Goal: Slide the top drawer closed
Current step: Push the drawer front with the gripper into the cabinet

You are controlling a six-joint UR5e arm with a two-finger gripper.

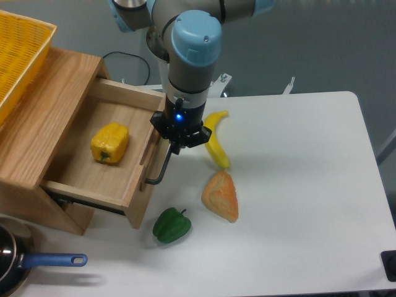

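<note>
I see the gripper (177, 146) right at the top drawer (93, 154) handle (159, 168), jaw state unclear. Drawer's pulled out w/ a yellow pepper (110, 143) inside; cabinet (43, 117) lies left, so push leftward.

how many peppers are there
2: a yellow pepper lying in the open top drawer, and a green pepper on the table just in front of that drawer.
</note>
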